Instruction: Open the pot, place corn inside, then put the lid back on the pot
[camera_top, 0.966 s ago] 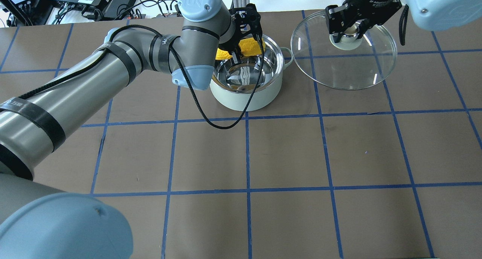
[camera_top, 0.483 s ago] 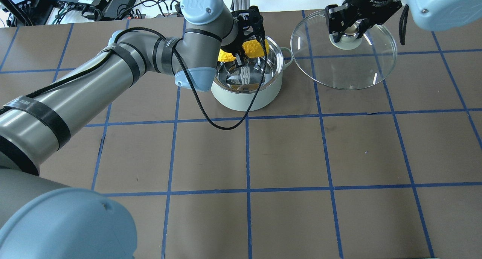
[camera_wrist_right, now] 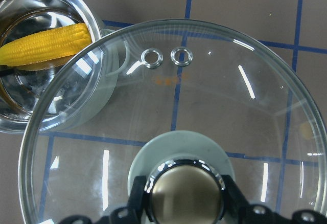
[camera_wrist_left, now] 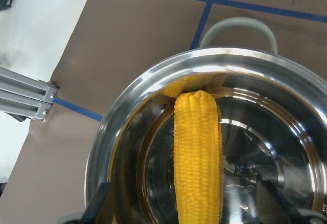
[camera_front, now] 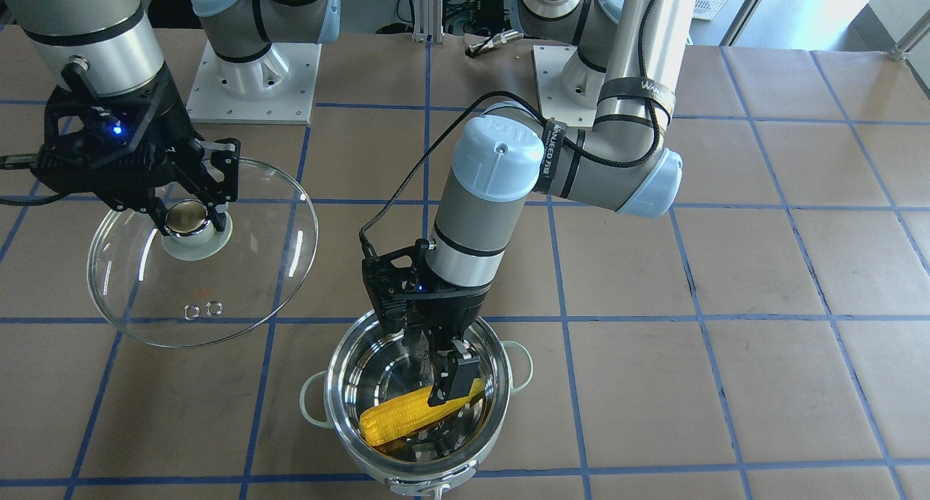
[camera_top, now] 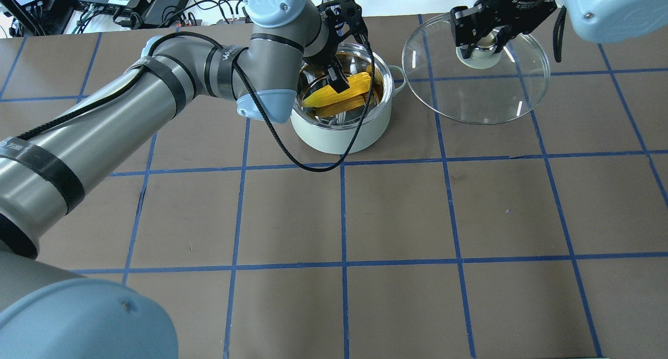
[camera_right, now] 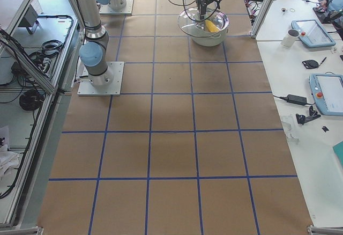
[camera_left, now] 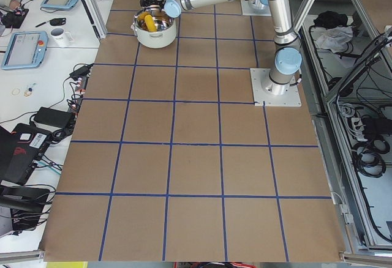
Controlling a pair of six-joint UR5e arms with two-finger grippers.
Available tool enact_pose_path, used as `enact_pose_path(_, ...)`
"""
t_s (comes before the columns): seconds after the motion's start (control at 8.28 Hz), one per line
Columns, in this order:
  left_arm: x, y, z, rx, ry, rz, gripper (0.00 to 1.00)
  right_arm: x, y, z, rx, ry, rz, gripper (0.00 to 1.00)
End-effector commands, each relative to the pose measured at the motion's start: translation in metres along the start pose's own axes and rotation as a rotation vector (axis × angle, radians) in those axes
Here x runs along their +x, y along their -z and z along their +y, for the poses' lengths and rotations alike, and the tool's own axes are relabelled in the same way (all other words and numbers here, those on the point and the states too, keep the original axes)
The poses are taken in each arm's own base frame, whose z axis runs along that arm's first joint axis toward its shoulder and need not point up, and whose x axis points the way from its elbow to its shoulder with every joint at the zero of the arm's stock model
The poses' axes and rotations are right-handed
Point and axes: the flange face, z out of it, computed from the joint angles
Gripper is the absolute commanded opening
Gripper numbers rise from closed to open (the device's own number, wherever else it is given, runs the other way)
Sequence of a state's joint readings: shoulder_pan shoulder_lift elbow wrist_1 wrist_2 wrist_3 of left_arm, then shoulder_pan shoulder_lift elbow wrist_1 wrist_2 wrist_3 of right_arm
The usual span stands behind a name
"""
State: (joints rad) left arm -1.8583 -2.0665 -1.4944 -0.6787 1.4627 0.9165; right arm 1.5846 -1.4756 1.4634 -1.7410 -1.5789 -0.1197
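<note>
- Inside the pot (camera_front: 336,373), well out from the robot's base, the corn (camera_front: 399,416) lies across the steel bottom.
- Only the left wrist camera settles the left gripper (camera_wrist_left: 196,211): its fingers (camera_wrist_left: 99,204) stand wide, clear of the cob on both sides. The front-facing view shows just one finger crossing the cob.
- Right gripper (camera_wrist_right: 185,193) is clamped on the knob (camera_wrist_right: 184,199) of the lid (camera_wrist_right: 230,106), held beside the pot. Its wrist view adds two vent holes (camera_wrist_right: 166,57) and the glass edge overlapping the pot's rim.
</note>
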Motion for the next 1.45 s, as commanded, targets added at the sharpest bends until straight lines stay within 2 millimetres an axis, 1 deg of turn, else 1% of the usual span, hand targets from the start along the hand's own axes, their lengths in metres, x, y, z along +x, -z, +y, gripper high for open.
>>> enact_pose_path(0.0, -0.005, 0.045, 0.001, -0.016, 0.153, 0.002, 1.00, 0.000, 0.000, 0.000, 0.000, 0.000, 0.000, 0.33)
enact_pose_path(0.12, -0.006, 0.058, 0.002, -0.031, 0.220, 0.009, 1.00, 0.000, 0.000, 0.000, 0.000, 0.000, 0.000, 0.34)
enact_pose_path(0.24, -0.016, 0.076, 0.010, -0.023, 0.244, -0.003, 1.00, 0.000, 0.000, 0.000, 0.000, 0.000, -0.002, 0.34)
enact_pose_path(0.36, -0.035, 0.097, 0.033, -0.059, 0.306, -0.008, 1.00, 0.000, 0.001, 0.000, 0.005, 0.000, 0.000, 0.34)
enact_pose_path(0.48, -0.054, 0.119, 0.055, -0.069, 0.426, -0.030, 1.00, -0.001, 0.000, -0.001, 0.008, 0.000, 0.002, 0.34)
enact_pose_path(0.6, -0.063, 0.134, 0.073, -0.099, 0.525, -0.025, 1.00, -0.001, -0.002, -0.005, 0.023, 0.001, 0.002, 0.34)
enact_pose_path(0.72, -0.060, 0.153, 0.077, -0.120, 0.634, -0.021, 1.00, -0.002, -0.001, -0.011, 0.044, 0.003, 0.004, 0.35)
enact_pose_path(0.85, -0.052, 0.167, 0.078, -0.145, 0.789, -0.010, 1.00, -0.011, 0.000, -0.016, 0.056, -0.008, -0.001, 0.35)
enact_pose_path(0.97, -0.044, 0.180, 0.079, -0.176, 0.896, 0.004, 1.00, -0.034, -0.006, -0.031, 0.087, -0.016, -0.013, 0.36)
enact_pose_path(1.09, -0.039, 0.188, 0.087, -0.241, 0.923, -0.024, 1.00, -0.066, -0.010, -0.044, 0.100, -0.013, -0.023, 0.36)
enact_pose_path(1.21, -0.035, 0.196, 0.095, -0.295, 0.963, -0.076, 1.00, -0.086, -0.019, -0.056, 0.096, -0.032, -0.029, 0.36)
enact_pose_path(1.33, -0.029, 0.204, 0.097, -0.313, 1.076, -0.089, 1.00, -0.099, -0.024, -0.059, 0.104, -0.048, -0.037, 0.36)
